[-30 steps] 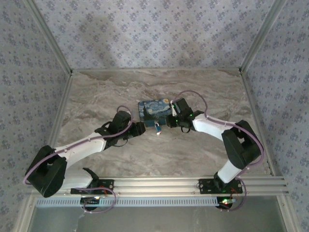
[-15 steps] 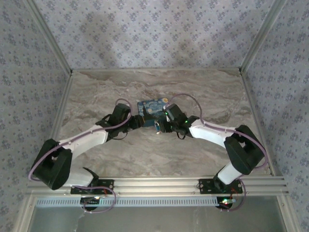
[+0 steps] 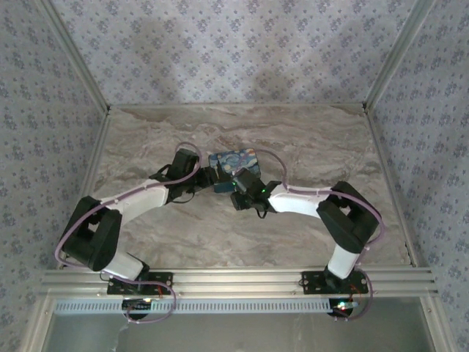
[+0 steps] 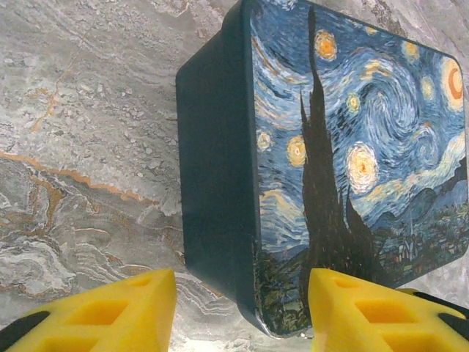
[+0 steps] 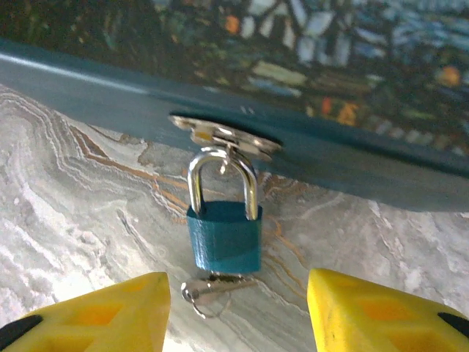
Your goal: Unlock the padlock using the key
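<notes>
On the table the box sits between both arms. The left gripper has its jaws apart around the box's corner, not clamped. It would do well to close there and steady the box. The right gripper is also spread wide, holding nothing. The padlock hangs from the hasp on the box's side, with the key in its base. The right fingers should drop lower, centre on the key's head, pinch it flat, then twist without tugging the padlock sideways.
</notes>
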Tool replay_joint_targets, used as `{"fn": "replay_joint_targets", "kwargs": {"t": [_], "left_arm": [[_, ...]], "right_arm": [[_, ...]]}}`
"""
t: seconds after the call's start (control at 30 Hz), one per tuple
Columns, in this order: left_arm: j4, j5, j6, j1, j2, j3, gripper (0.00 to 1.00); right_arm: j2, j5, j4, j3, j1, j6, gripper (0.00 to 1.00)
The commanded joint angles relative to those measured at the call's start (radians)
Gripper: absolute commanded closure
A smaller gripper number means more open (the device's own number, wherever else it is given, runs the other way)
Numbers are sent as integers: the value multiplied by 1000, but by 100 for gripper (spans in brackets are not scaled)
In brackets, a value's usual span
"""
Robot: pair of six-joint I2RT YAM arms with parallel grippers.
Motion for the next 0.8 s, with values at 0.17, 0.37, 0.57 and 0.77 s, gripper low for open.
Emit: {"fn": "replay_joint_targets", "kwargs": {"t": [0.17,0.37,0.57,0.77], "left_arm": [[20,25,-8,16,12,39,50],[22,30,-10,20,14,43,50],[23,36,-11,22,14,41,50],[28,43,-12,25,18,37,50]], "right_arm": [[82,98,-76,101,33,36,52],[122,120,-113,132,38,55,54],[152,182,-160,161,58,67,56],[149,260,-209,172,89,97,52]]}}
